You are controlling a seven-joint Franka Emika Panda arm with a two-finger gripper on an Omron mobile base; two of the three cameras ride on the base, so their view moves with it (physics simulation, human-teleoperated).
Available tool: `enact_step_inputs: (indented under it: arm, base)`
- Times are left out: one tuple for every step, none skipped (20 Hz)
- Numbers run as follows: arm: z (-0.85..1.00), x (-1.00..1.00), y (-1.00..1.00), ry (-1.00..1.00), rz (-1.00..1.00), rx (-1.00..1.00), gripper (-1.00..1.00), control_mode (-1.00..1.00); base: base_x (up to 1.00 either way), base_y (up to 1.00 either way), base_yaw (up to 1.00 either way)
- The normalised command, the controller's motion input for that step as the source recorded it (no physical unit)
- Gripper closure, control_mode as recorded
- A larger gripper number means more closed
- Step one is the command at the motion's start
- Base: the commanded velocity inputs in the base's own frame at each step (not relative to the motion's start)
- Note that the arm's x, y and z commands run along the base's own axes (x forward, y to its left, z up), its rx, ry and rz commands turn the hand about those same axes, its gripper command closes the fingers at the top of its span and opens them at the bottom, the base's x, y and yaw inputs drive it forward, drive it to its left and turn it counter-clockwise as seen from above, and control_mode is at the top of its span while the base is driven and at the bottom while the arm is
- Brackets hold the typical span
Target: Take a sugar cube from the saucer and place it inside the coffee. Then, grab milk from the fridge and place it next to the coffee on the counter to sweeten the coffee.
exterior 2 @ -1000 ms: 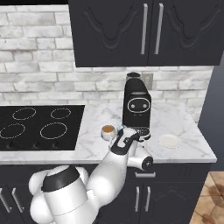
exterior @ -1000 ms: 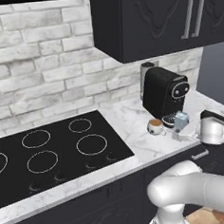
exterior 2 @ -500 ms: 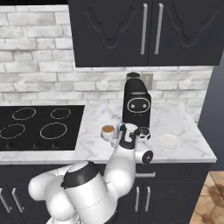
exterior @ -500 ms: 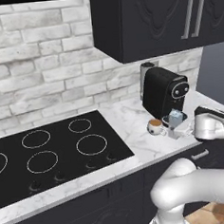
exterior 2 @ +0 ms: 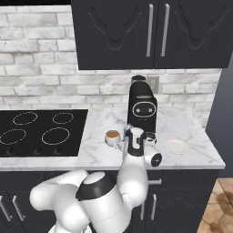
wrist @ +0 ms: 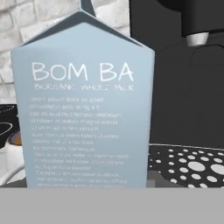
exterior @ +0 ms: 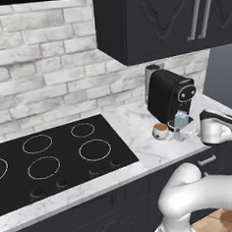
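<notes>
One milk carton (exterior: 181, 119) stands upright just in front of the black coffee machine (exterior: 170, 95), clasped by the end effector (exterior: 184, 130), whose jaws sit against its sides. One cup of coffee (exterior: 160, 130) rests on the counter (exterior: 139, 131) just beside the carton. One white saucer (exterior 2: 176, 146) lies further along the marble. The hob (exterior: 52, 160) shows five ring marks.
</notes>
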Motion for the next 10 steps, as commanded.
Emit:
enact_step_inputs:
  arm:
    - [-0.16,-0.14,-0.09,-0.03,0.01,0.00,-1.00,-1.00]
    - [-0.14,-0.16,-0.07,-0.04,0.01,0.00,-1.00,-1.00]
    - [-0.12,-0.16,-0.05,-0.04,0.01,0.00,-1.00,-1.00]
    - [-0.11,-0.16,-0.02,-0.05,0.01,0.00,-1.00,-1.00]
    - [-0.09,-0.18,-0.01,-0.05,0.01,0.00,-1.00,-1.00]
    - [-0.07,-0.18,0.00,-0.05,0.01,0.00,-1.00,-1.00]
    - [-0.06,-0.20,0.00,-0.06,0.01,0.00,-1.00,-1.00]
    - [-0.05,-0.24,-0.01,-0.07,0.01,0.00,-1.00,-1.00]
    - [-0.04,-0.24,-0.01,-0.08,0.01,0.00,-1.00,-1.00]
    - [-0.02,-0.19,-0.01,-0.07,0.01,0.00,-1.00,-1.00]
  base:
    - [0.00,0.00,0.00]
    - [0.00,0.00,0.00]
    - [0.00,0.00,0.00]
    - [0.00,0.00,0.00]
    - [0.00,0.00,0.00]
    - [0.00,0.00,0.00]
    - [0.00,0.00,0.00]
    - [0.00,0.00,0.00]
    - [0.00,0.00,0.00]
    - [0.00,0.00,0.00]
